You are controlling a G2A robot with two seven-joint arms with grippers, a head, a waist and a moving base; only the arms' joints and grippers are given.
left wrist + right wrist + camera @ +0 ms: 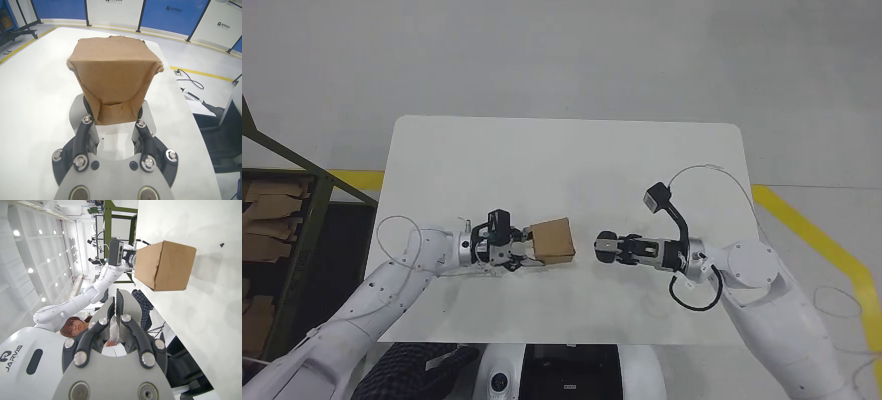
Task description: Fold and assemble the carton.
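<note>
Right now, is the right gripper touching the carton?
Apart. The top view shows a strip of bare table between the right gripper and the carton.

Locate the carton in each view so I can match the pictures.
Top view: carton over the near half of the white table, in the left gripper.
Left wrist view: carton clamped in the left gripper.
Right wrist view: carton beyond the shut right gripper.
Shared landmark: the white table.

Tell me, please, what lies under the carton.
White table surrounds the carton, held at one end by the left gripper; the spot directly beneath is covered by the carton itself.
</note>
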